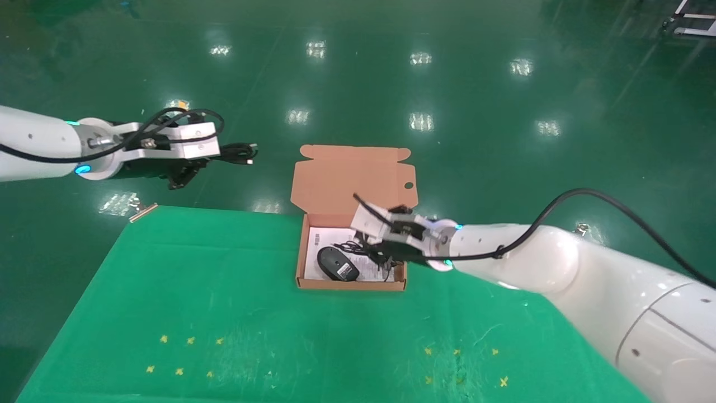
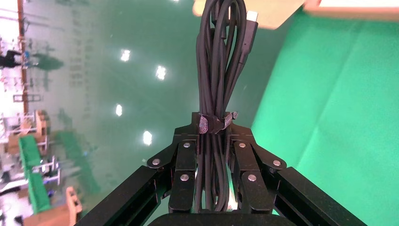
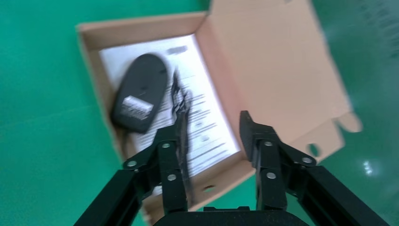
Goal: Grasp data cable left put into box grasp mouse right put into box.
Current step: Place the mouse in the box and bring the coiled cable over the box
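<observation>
My left gripper (image 1: 202,161) is raised beyond the table's far left edge, left of the box. It is shut on the data cable (image 1: 238,152), a black looped bundle whose plug ends stick out towards the box. In the left wrist view the cable (image 2: 220,70) runs between the closed fingers (image 2: 184,160), with a strap at their tips. The cardboard box (image 1: 351,285) stands open on the table, lid (image 1: 352,176) up. The black mouse (image 1: 338,263) lies inside on the white leaflet (image 1: 320,237), label up, its cord (image 3: 180,101) beside it. My right gripper (image 1: 376,254) hovers open over the box's right side; it also shows in the right wrist view (image 3: 214,123).
A green cloth (image 1: 224,313) covers the table, with small yellow cross marks (image 1: 190,340) near the front left and front right. The glossy green floor lies beyond the far edge. The lid (image 3: 277,70) stands behind the box's tray.
</observation>
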Tool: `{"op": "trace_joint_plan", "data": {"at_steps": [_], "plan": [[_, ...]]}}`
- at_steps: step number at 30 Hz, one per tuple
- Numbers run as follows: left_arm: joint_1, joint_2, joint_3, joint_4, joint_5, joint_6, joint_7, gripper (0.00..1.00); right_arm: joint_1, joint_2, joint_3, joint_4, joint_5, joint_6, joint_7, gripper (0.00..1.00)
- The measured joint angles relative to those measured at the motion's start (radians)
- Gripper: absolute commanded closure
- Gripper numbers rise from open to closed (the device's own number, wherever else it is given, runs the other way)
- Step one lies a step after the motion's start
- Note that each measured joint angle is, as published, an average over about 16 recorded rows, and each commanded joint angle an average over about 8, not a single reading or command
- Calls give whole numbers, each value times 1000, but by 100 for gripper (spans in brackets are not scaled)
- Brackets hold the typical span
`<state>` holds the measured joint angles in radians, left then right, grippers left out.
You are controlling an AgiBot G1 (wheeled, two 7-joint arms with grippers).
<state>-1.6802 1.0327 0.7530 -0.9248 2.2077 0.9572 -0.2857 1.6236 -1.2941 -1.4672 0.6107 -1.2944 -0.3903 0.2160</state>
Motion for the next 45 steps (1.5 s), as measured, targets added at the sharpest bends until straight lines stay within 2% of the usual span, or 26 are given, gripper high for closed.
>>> {"op": "trace_joint_plan", "data": {"at_steps": [6, 13, 24, 34, 45], "plan": [[49, 19, 2, -45, -27, -21, 3, 100, 34, 75, -8, 85, -27, 35, 29, 0], [126, 75, 17, -71, -34, -92, 25, 100, 78, 215, -38, 240, -80, 56, 99, 0], [211, 201, 55, 12, -23, -245, 111, 100, 141, 448, -96, 534, -171, 42, 239, 0], [239, 296, 93, 133, -52, -341, 190, 100, 196, 592, -124, 705, -238, -9, 335, 0], [240, 334, 197, 199, -148, -429, 231, 100, 274, 669, -135, 750, -247, -142, 382, 0]]}}
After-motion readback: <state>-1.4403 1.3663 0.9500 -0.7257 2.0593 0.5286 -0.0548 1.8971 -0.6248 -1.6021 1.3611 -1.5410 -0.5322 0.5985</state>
